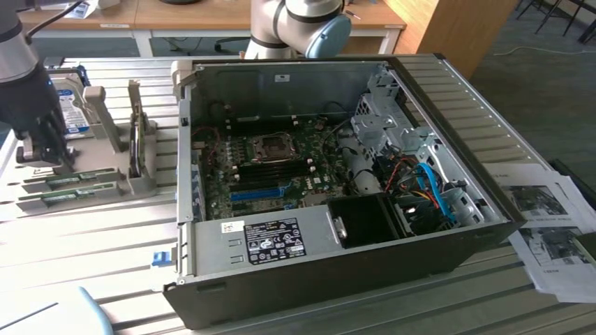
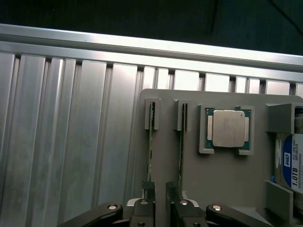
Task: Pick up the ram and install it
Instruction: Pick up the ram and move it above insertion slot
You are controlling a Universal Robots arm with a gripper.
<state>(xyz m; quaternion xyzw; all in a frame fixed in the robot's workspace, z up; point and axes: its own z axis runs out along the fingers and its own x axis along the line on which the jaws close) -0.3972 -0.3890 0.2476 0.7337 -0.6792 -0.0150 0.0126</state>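
Note:
Two ram sticks [image 1: 72, 180] [image 1: 67, 196] stand on edge in a grey holder [image 1: 112, 183] at the exterior view's left, beside the open computer case [image 1: 317, 279]. In the wrist view they are thin green edges, one ram [image 2: 150, 142] and the other ram [image 2: 182, 142], each in its own slot. My gripper [image 1: 42, 155] [image 2: 159, 189] hangs over the holder's near end, open, with nothing between its fingers. One fingertip [image 2: 148, 187] lines up with the first stick; the other fingertip [image 2: 170, 189] sits between the two sticks. The motherboard [image 1: 270, 171] lies inside the case.
The holder also carries a square silver processor [image 2: 228, 128] and a hard drive [image 1: 70, 105] [image 2: 291, 163]. Upright grey posts [image 1: 139, 139] rise from the holder. Printed papers [image 1: 549, 230] lie at the exterior view's right. A second arm's base [image 1: 298, 28] stands behind the case.

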